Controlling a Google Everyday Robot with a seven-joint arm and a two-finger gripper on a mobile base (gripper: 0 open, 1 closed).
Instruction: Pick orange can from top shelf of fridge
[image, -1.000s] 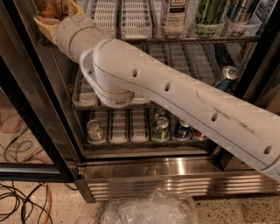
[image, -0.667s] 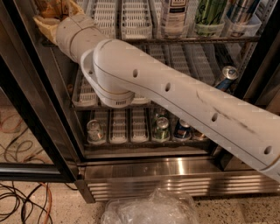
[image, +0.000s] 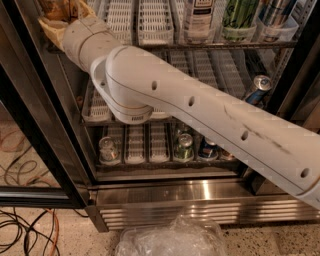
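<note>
The orange can (image: 59, 8) shows at the far left of the fridge's top shelf (image: 230, 45), cut off by the picture's upper edge. My gripper (image: 54, 20) is at the can, its tan end wrapped low around the can's left side. My white arm (image: 190, 107) runs from the lower right up to it, hiding much of the fridge's (image: 200, 200) middle rack.
The top shelf also holds white slotted lanes (image: 155, 20), a clear bottle (image: 200, 15), a green can (image: 240, 12) and a blue-and-silver can (image: 275, 15). A blue can (image: 257, 87) stands lower right. Several cans (image: 183, 147) fill the bottom rack. The black door frame (image: 35, 125), cables (image: 25, 235) and a plastic bag (image: 170, 240) are near.
</note>
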